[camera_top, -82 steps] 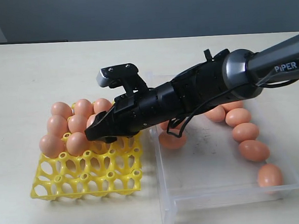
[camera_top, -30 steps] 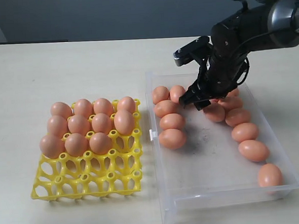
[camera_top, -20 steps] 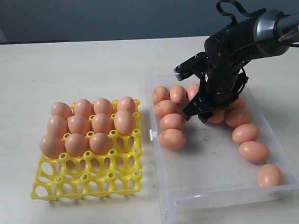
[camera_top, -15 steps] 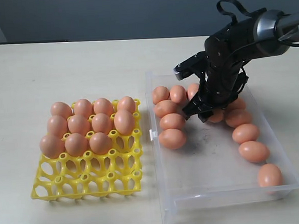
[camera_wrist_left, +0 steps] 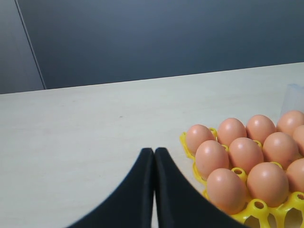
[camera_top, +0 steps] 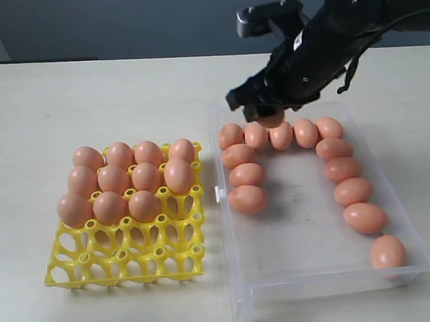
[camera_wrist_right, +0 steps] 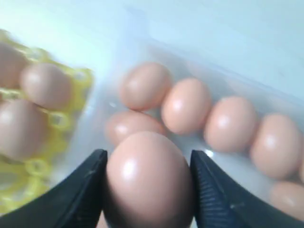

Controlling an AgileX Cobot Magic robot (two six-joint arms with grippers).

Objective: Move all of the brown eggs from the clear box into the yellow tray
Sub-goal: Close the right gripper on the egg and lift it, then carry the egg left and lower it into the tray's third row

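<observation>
- Exterior view: the right gripper (camera_top: 265,115) hangs above the far left corner of the clear box (camera_top: 332,279). It is clamped on one held egg (camera_top: 272,119), which is lifted free of the row beneath. The remaining brown eggs (camera_top: 353,191) line the box's far, left and right walls. The yellow tray (camera_top: 126,263) lies to the left of the box, with its far rows filled and its near cups free.
- Left wrist view: the left gripper (camera_wrist_left: 154,153) has its tips pressed together on nothing. It sits over the bare table (camera_wrist_left: 71,137), near the tray's filled cups.
- Right wrist view: the held egg (camera_wrist_right: 147,180) is pinched only at its sides between two black fingers (camera_wrist_right: 78,194). The picture is blurred.
- Risk: a smooth shell in a side pinch could slip on the way across, dropping onto the eggs below or onto the box wall.
- Risk: one egg on the tray's right edge sits high, so a low approach to a cup beside it could knock it or its neighbours.
</observation>
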